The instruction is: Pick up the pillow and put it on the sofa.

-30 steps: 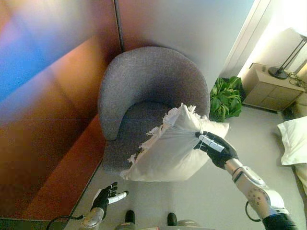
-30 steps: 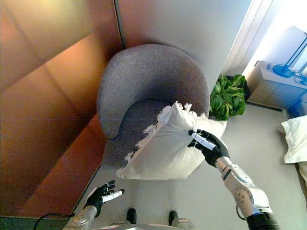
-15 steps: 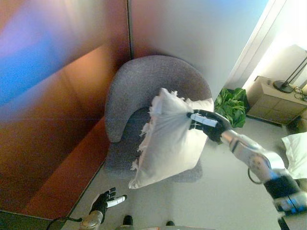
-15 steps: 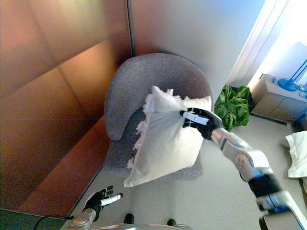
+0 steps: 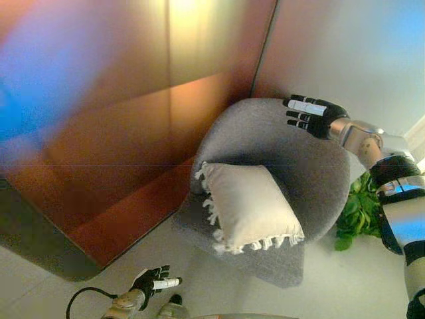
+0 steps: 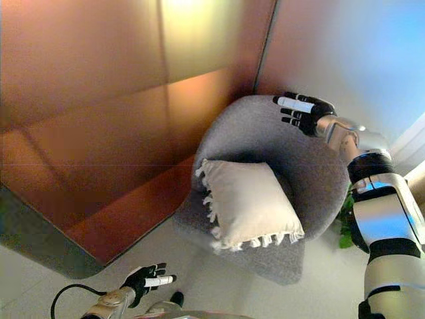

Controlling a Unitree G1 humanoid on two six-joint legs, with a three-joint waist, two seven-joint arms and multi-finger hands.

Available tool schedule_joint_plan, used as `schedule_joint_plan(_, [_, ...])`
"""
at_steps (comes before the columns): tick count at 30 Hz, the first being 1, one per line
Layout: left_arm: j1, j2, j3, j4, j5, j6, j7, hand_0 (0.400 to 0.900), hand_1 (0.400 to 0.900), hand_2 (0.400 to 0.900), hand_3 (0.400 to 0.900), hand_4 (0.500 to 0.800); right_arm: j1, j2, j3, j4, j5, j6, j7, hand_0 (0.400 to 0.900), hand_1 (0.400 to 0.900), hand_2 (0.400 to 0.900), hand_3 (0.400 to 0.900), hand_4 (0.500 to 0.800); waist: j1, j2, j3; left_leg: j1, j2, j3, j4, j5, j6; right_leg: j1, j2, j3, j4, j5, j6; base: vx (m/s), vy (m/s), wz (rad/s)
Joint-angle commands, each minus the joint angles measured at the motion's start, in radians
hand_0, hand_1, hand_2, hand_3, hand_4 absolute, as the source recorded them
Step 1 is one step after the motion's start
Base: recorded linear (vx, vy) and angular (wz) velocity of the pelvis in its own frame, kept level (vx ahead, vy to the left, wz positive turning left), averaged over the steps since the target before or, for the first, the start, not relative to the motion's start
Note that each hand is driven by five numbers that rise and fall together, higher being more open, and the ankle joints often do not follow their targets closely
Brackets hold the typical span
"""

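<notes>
Two robot hands show here. Low in the frame, near the bottom left, the left robot hand hangs over the pale floor with its fingers spread out and loose, holding nothing.

A bit farther up, in the middle of the frame, sits the grey sofa, a round chair with a tall curved back. The white pillow lies on its seat. The pillow has a fringe along its left and bottom edges, and its lower corner hangs a little over the front of the seat. Nothing holds the pillow.

Right of the sofa, at the right edge of the frame, a green plant peeks out from behind it.

Farther up, in the upper right of the frame, the right robot hand is stretched out in front of the top of the sofa's back. Its fingers are straight and let go, and it is well apart from the pillow.

Behind everything stands a shiny brown wall on the left and a pale wall on the right.
</notes>
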Motion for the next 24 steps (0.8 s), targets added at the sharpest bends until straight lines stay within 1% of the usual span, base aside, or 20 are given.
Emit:
schedule_joint_plan(1, [-0.072, 0.025, -0.039, 0.01, 0.03, -0.052, -0.02, 0.9, 0.9, 0.9, 0.9, 0.8, -0.13, -0.05, -0.004, 0.001, 0.021, -0.099, -0.043, 0.9, 0.9, 0.9, 0.9, 0.8, 0.0, -0.033, -0.05, 0.039, -0.025, 0.076, 0.005, -0.134, 0.006, -0.026, -0.002, 0.01, 0.06, -0.047, 0.011, -0.02, 0.046, -0.1])
schedule_joint_plan(4, [-0.072, 0.026, -0.034, 0.001, 0.025, -0.052, -0.02, 0.9, 0.9, 0.9, 0.9, 0.8, -0.102, -0.049, -0.028, -0.027, 0.036, -0.11, -0.054, 0.9, 0.9, 0.9, 0.9, 0.8, -0.011, -0.023, -0.047, 0.042, -0.025, 0.083, 0.003, -0.134, 0.008, -0.026, -0.004, 0.018, 0.063, -0.046, 0.014, -0.05, 0.039, -0.14])
schedule_joint_plan(6, [-0.074, 0.023, -0.032, -0.003, 0.018, -0.049, -0.019, 0.9, 0.9, 0.9, 0.9, 0.8, -0.069, -0.046, -0.048, -0.055, 0.036, -0.132, -0.069, 0.9, 0.9, 0.9, 0.9, 0.8, -0.022, -0.017, -0.045, 0.044, -0.024, 0.089, 0.002, -0.136, 0.009, -0.029, -0.006, 0.025, 0.065, -0.045, 0.016, -0.06, 0.032, -0.17])
schedule_joint_plan(9, [-0.073, 0.018, -0.021, -0.013, 0.001, -0.049, -0.016, 0.9, 0.9, 0.9, 0.9, 0.8, 0.025, -0.031, -0.089, -0.161, 0.063, -0.171, -0.125, 0.9, 0.9, 0.9, 0.9, 0.8, -0.049, -0.004, -0.036, 0.049, -0.023, 0.102, 0.002, -0.138, 0.013, -0.035, -0.008, 0.044, 0.072, -0.044, 0.018, -0.07, 0.044, -0.26])
schedule_joint_plan(10, [-0.071, 0.013, -0.014, -0.016, -0.008, -0.052, -0.011, 0.9, 0.9, 0.9, 0.9, 0.8, 0.079, -0.016, -0.112, -0.223, 0.049, -0.206, -0.165, 0.9, 0.9, 0.9, 0.9, 0.8, -0.064, 0.004, -0.031, 0.05, -0.022, 0.108, 0.003, -0.14, 0.014, -0.04, -0.009, 0.053, 0.076, -0.044, 0.019, -0.07, 0.039, -0.25])
schedule_joint_plan(11, [-0.069, 0.011, -0.012, -0.019, -0.011, -0.052, -0.007, 0.9, 0.9, 0.9, 0.9, 0.8, 0.107, -0.008, -0.122, -0.252, 0.049, -0.213, -0.171, 0.9, 0.9, 0.9, 0.9, 0.8, -0.068, 0.006, -0.029, 0.051, -0.022, 0.111, 0.003, -0.141, 0.015, -0.042, -0.01, 0.057, 0.077, -0.044, 0.02, -0.09, 0.047, -0.31])
schedule_joint_plan(12, [-0.067, 0.003, -0.005, -0.024, -0.014, -0.053, 0.002, 0.9, 0.9, 0.9, 0.9, 0.8, 0.175, 0.016, -0.146, -0.325, 0.066, -0.237, -0.198, 0.9, 0.9, 0.9, 0.9, 0.8, -0.084, 0.012, -0.023, 0.052, -0.021, 0.117, 0.004, -0.142, 0.018, -0.046, -0.009, 0.069, 0.079, -0.044, 0.02, -0.07, 0.032, -0.25])
schedule_joint_plan(14, [-0.063, -0.008, 0.011, -0.028, -0.015, -0.05, 0.017, 0.9, 0.9, 0.9, 0.9, 0.8, 0.302, 0.065, -0.192, -0.451, 0.049, -0.267, -0.234, 0.9, 0.9, 0.9, 0.9, 0.8, -0.11, 0.02, -0.015, 0.056, -0.019, 0.129, 0.004, -0.147, 0.022, -0.053, -0.008, 0.088, 0.083, -0.045, 0.021, -0.07, 0.029, -0.28])
schedule_joint_plan(15, [-0.062, -0.01, 0.018, -0.027, -0.015, -0.052, 0.021, 0.9, 0.9, 0.9, 0.9, 0.8, 0.358, 0.091, -0.208, -0.502, 0.043, -0.288, -0.264, 0.9, 0.9, 0.9, 0.9, 0.8, -0.122, 0.023, -0.012, 0.056, -0.018, 0.135, 0.004, -0.149, 0.023, -0.057, -0.007, 0.098, 0.084, -0.045, 0.021, -0.07, 0.024, -0.29])
schedule_joint_plan(18, [-0.055, -0.024, 0.05, -0.027, -0.023, -0.057, 0.042, 0.9, 0.9, 0.9, 0.9, 0.8, 0.563, 0.178, -0.252, -0.643, -0.052, -0.347, -0.305, 0.9, 0.9, 0.9, 0.9, 0.8, -0.17, 0.032, -0.001, 0.058, -0.014, 0.161, 0.006, -0.156, 0.028, -0.071, -0.004, 0.131, 0.089, -0.045, 0.024, -0.09, 0.033, -0.33])
schedule_joint_plan(20, [-0.048, -0.032, 0.056, -0.037, -0.03, -0.055, 0.055, 0.9, 0.9, 0.9, 0.9, 0.8, 0.649, 0.2, -0.274, -0.661, -0.092, -0.378, -0.304, 0.9, 0.9, 0.9, 0.9, 0.8, -0.187, 0.036, 0.002, 0.06, -0.014, 0.173, 0.008, -0.16, 0.031, -0.077, -0.002, 0.146, 0.092, -0.046, 0.025, -0.08, 0.039, -0.28])
schedule_joint_plan(21, [-0.044, -0.036, 0.063, -0.04, -0.034, -0.059, 0.06, 0.9, 0.9, 0.9, 0.9, 0.8, 0.709, 0.216, -0.289, -0.652, -0.094, -0.377, -0.305, 0.9, 0.9, 0.9, 0.9, 0.8, -0.2, 0.038, 0.005, 0.062, -0.014, 0.182, 0.01, -0.163, 0.032, -0.081, -0.001, 0.152, 0.094, -0.047, 0.027, -0.07, 0.039, -0.23])
schedule_joint_plan(23, [-0.033, -0.041, 0.071, -0.046, -0.035, -0.064, 0.062, 0.9, 0.9, 0.9, 0.9, 0.8, 0.781, 0.238, -0.299, -0.62, -0.141, -0.403, -0.306, 0.9, 0.9, 0.9, 0.9, 0.8, -0.209, 0.041, 0.005, 0.065, -0.016, 0.188, 0.011, -0.168, 0.034, -0.081, 0.0, 0.16, 0.093, -0.047, 0.028, -0.05, 0.03, -0.21])
schedule_joint_plan(24, [-0.023, -0.047, 0.076, -0.052, -0.033, -0.07, 0.068, 0.9, 0.9, 0.9, 0.9, 0.8, 0.833, 0.253, -0.304, -0.588, -0.139, -0.388, -0.32, 0.9, 0.9, 0.9, 0.9, 0.8, -0.215, 0.043, 0.005, 0.068, -0.018, 0.19, 0.011, -0.171, 0.036, -0.08, 0.001, 0.165, 0.09, -0.047, 0.029, -0.04, 0.019, -0.2])
